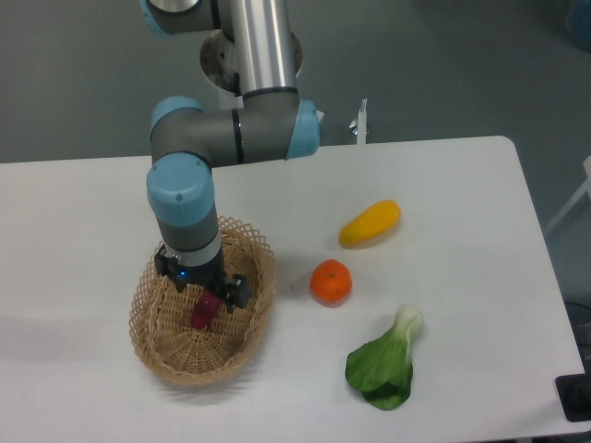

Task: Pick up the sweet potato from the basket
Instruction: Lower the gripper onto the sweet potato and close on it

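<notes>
Straddling sweet potato (204, 313) inside basket (157, 346), gripper (203, 288) low over tuber for pinch; jaws spread either side, closure not evident.

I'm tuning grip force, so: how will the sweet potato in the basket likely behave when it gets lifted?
The sweet potato looks solid and slim, so it is probably stiff and light. Its rounded, elongated form may pivot or slip if pinched off-centre. It lies on the floor of the basket, so it could roll slightly on the weave when nudged. The gripper is right over it, hiding only part of it.
</notes>
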`<state>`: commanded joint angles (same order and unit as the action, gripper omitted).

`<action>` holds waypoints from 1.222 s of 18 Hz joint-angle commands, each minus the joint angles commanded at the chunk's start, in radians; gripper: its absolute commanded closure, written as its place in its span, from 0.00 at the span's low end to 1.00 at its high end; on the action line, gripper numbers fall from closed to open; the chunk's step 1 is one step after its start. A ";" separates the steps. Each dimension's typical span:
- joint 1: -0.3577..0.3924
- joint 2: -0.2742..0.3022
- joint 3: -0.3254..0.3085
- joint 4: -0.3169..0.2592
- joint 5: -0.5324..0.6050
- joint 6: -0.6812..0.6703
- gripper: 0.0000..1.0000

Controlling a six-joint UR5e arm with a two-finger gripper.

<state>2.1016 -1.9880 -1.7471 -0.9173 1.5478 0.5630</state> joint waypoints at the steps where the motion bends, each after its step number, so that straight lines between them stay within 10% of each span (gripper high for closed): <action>1: 0.000 0.000 -0.008 0.000 0.000 -0.002 0.00; 17: -0.022 -0.057 -0.017 0.063 0.012 -0.034 0.01; 22: -0.022 -0.055 -0.020 0.064 0.012 -0.028 0.38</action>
<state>2.0801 -2.0433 -1.7671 -0.8529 1.5601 0.5353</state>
